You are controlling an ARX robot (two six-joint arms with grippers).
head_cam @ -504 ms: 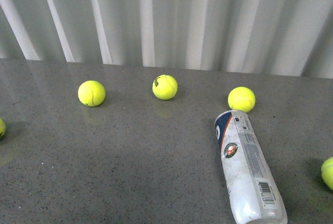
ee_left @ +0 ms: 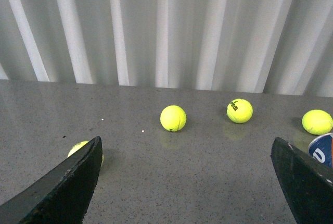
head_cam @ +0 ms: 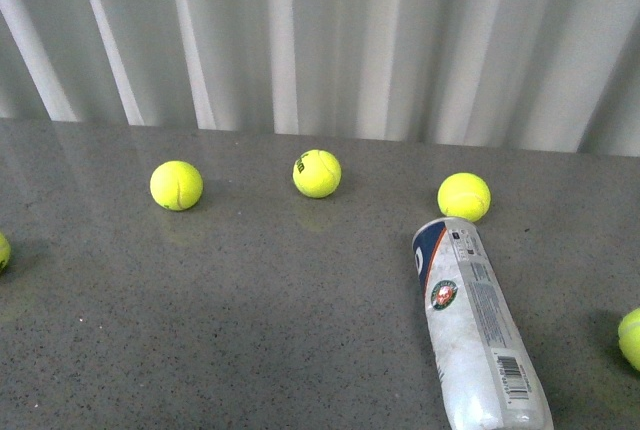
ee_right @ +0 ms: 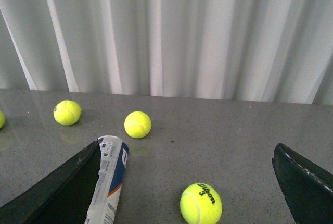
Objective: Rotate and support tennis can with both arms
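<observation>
Left tool (ee_left: 186,148) and right tool (ee_right: 187,148) both gape wide, holding nothing — guess that's to fit round the can (head_cam: 475,320), lying on its side on the worktop (head_cam: 250,330), right of centre.

The tennis can (head_cam: 478,320) lies on its side near the table's (head_cam: 250,330) front right corner — blue-and-white label, barcode up; left tool (ee_left: 186,140) and right tool (ee_right: 187,145) gape wide.

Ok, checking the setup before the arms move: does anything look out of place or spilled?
Yes. The can lies on its side, slanted, on the table rather than upright, and loose balls are scattered around it, one just beyond its far end.
</observation>
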